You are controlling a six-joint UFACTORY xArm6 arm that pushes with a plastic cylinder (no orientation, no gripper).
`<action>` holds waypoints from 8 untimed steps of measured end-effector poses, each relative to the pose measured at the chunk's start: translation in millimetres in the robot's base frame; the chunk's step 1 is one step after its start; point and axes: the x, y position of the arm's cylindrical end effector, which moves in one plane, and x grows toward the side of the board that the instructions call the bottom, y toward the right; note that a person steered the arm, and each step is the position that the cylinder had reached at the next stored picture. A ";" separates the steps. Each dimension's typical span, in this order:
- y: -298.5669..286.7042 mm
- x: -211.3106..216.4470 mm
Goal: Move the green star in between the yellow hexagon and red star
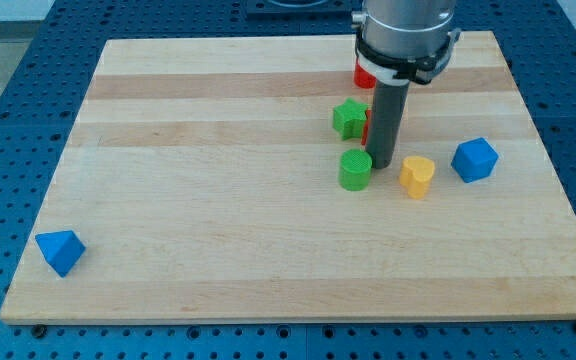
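The green star (349, 118) lies on the wooden board (218, 200) right of centre, near the view's top. My tip (382, 166) rests on the board just right of a green cylinder (355, 169) and below-right of the green star. A yellow block (417, 176), its shape unclear, lies a little to the right of the tip. A sliver of a red block (366, 124) shows between the green star and the rod, mostly hidden by the rod. Another red block (364, 75) is partly hidden under the arm's collar.
A blue hexagon-like block (474, 159) lies right of the yellow block. A blue triangular block (60, 251) sits near the board's bottom-left corner. The arm's body (406, 35) hangs over the board's top edge.
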 end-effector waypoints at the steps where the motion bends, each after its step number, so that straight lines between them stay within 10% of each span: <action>1: -53.6 6.5; 4: -74.1 -80.7; 8: -41.0 -55.8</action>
